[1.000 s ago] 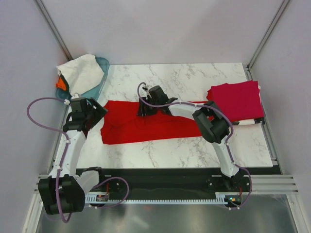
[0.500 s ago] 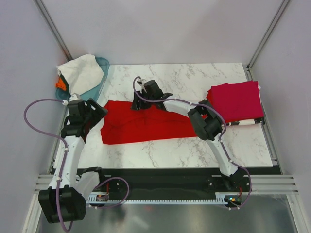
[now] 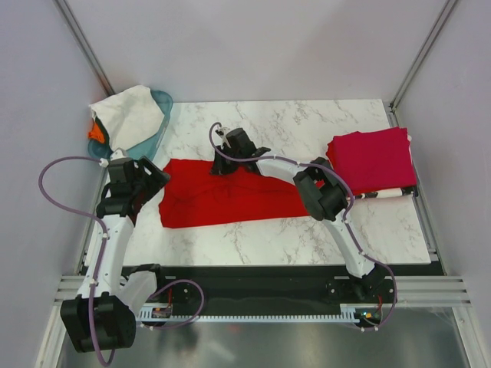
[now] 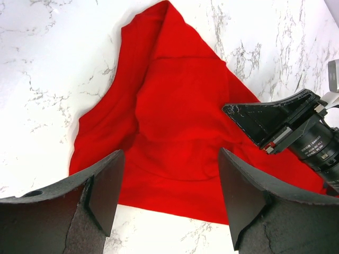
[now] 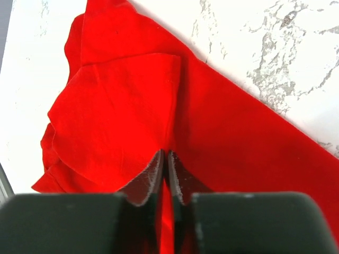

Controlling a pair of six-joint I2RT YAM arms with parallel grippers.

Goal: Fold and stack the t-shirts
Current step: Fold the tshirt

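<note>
The bright red t-shirt [image 3: 230,195] lies as a long flat strip across the marble table [image 3: 307,126]. My right gripper [image 3: 223,162] is at the shirt's far edge; in the right wrist view its jaws [image 5: 165,156] are shut on a ridge of the red cloth [image 5: 122,111]. At the strip's left end my left gripper [image 3: 153,178] hangs well above the shirt [image 4: 175,116], open [image 4: 170,159], holding nothing. A crimson-pink t-shirt [image 3: 372,157] lies folded at the right, with a white folded piece [image 3: 390,193] showing under its near edge.
A teal basket [image 3: 157,123] stands off the table's far left corner with a white cloth [image 3: 126,113] and something orange [image 3: 95,132] in it. The right gripper's camera body [image 4: 296,129] shows in the left wrist view. Grey walls enclose the table.
The right gripper slid a little left along the shirt's far edge and its jaws closed on the red cloth. The left arm barely moved.
</note>
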